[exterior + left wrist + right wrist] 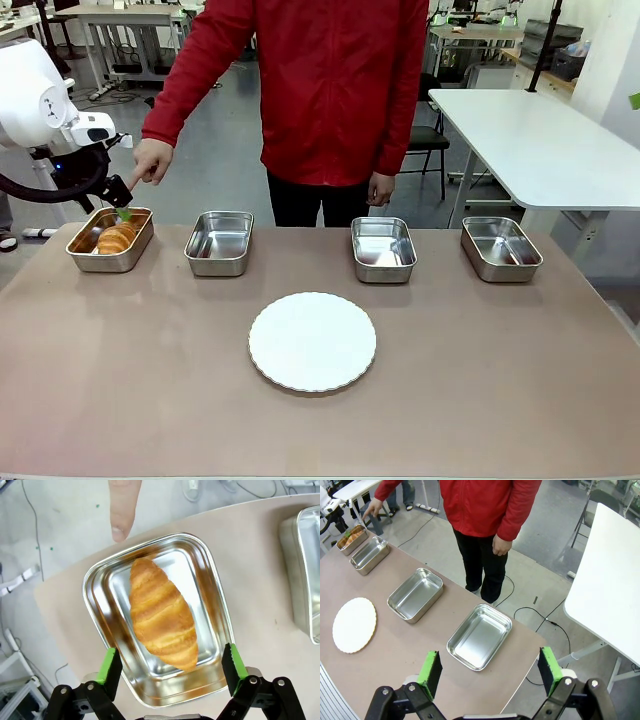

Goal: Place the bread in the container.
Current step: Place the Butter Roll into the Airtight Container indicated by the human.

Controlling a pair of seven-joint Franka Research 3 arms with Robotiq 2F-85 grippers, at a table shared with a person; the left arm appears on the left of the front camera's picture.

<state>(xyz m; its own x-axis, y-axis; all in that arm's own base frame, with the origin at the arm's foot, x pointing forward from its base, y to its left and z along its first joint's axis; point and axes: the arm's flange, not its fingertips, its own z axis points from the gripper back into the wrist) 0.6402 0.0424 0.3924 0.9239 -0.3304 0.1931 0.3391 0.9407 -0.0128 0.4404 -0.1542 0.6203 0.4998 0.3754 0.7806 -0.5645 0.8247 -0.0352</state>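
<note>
The bread point(162, 614), a golden-brown ridged croissant, lies inside the container point(100, 575), the leftmost steel pan on the table. In the front view the bread point(116, 237) shows in that same container point(88, 261) at the far left. My left gripper point(170, 667) hangs open just above it, green pads on either side of the bread, nothing held. From the front, the left gripper point(122, 207) hovers over the pan's back rim. A person's finger point(122, 510) points at the container. My right gripper point(490, 672) is open and empty, high over the table's right end.
Three more steel pans point(219, 241) point(383, 248) point(500, 247) stand in a row along the far side. A round white plate point(312, 341) sits mid-table. The person in red point(330, 90) stands behind, pointing hand point(150, 160) close to my left gripper.
</note>
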